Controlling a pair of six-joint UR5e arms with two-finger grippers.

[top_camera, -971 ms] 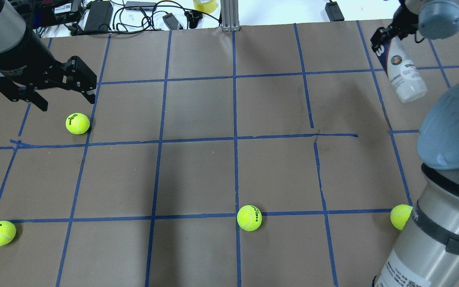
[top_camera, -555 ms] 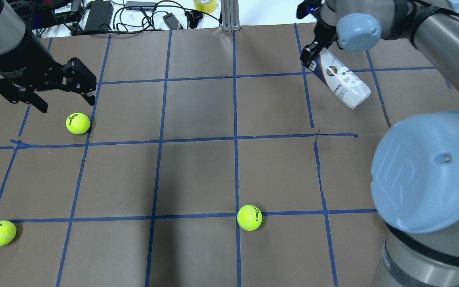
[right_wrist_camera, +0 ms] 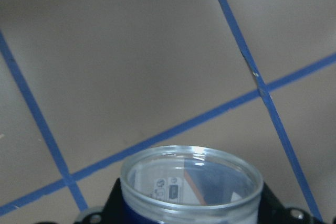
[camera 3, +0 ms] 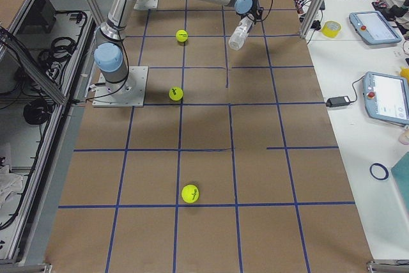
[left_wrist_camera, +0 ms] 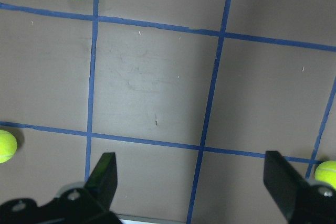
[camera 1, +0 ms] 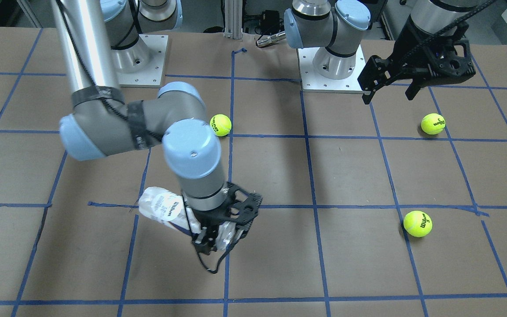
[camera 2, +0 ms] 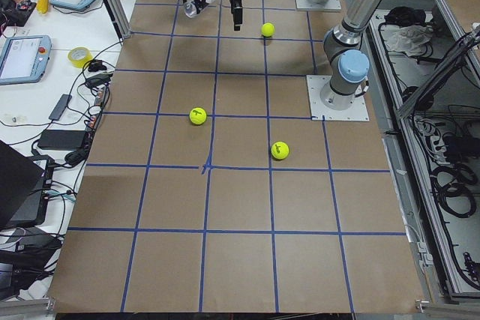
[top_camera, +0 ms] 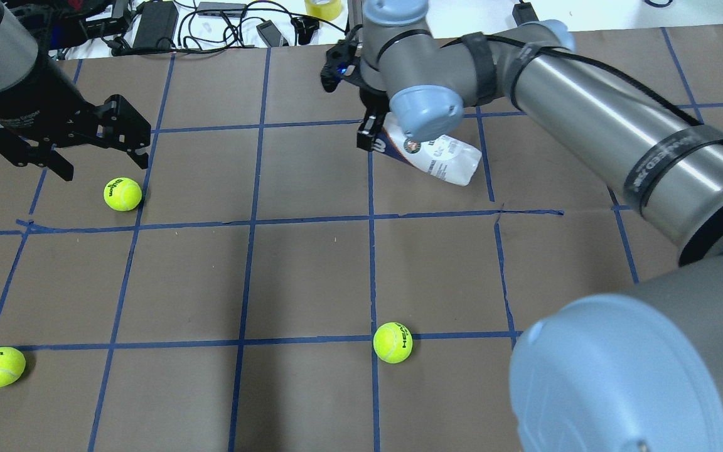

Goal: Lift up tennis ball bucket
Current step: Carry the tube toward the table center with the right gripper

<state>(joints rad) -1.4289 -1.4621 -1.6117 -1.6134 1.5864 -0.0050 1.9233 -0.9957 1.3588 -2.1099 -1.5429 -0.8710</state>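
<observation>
The tennis ball bucket (top_camera: 442, 158) is a clear can with a white and navy Wilson label. It hangs tilted above the far middle of the table. My right gripper (top_camera: 374, 135) is shut on its navy end. The front-facing view shows the bucket (camera 1: 162, 208) jutting sideways from the right gripper (camera 1: 215, 241). The right wrist view shows its open clear rim (right_wrist_camera: 191, 181) between the jaws. My left gripper (top_camera: 103, 162) is open and empty, hovering above the table at the far left. The left wrist view shows its gap (left_wrist_camera: 191, 182) over bare paper.
Four yellow-green tennis balls lie on the brown, blue-taped table: one (top_camera: 122, 194) just below the left gripper, one (top_camera: 0, 366) at the near left, one (top_camera: 393, 343) at the near middle, one at the near right. Cables and devices (top_camera: 154, 25) lie past the far edge.
The right arm has swung left along the far side of the table, carrying the bucket from the far right corner to the far middle. The left gripper has barely moved.
</observation>
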